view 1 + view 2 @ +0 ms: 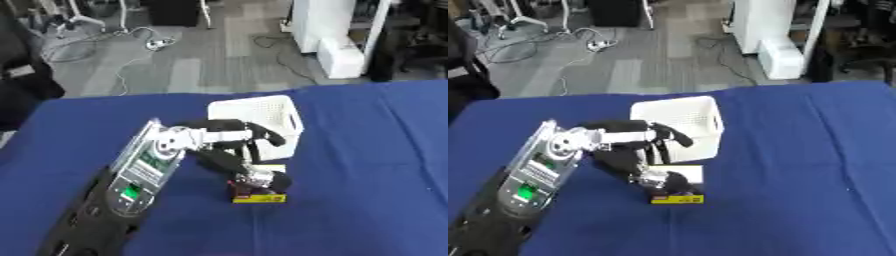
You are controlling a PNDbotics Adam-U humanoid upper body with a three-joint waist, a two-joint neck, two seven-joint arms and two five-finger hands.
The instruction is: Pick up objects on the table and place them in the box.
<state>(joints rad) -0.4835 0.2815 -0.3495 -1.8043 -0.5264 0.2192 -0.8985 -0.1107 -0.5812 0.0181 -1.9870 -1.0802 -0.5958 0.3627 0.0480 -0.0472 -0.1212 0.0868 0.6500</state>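
Reaching down, left hand (pixel 255 177) with fingers open over flat packet (pixel 260 196), yellow edge nearest, long axis crosswise; white box (pixel 254 112) just beyond hand.

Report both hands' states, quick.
Left hand: open over the small yellow-edged box beside the white basket.
Right hand: not in view.

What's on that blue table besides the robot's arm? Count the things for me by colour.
White: 1, the basket.
Yellow, white and dark: 1, the small box, under the fingers of the left hand.
Total: 2 things on the blue table.
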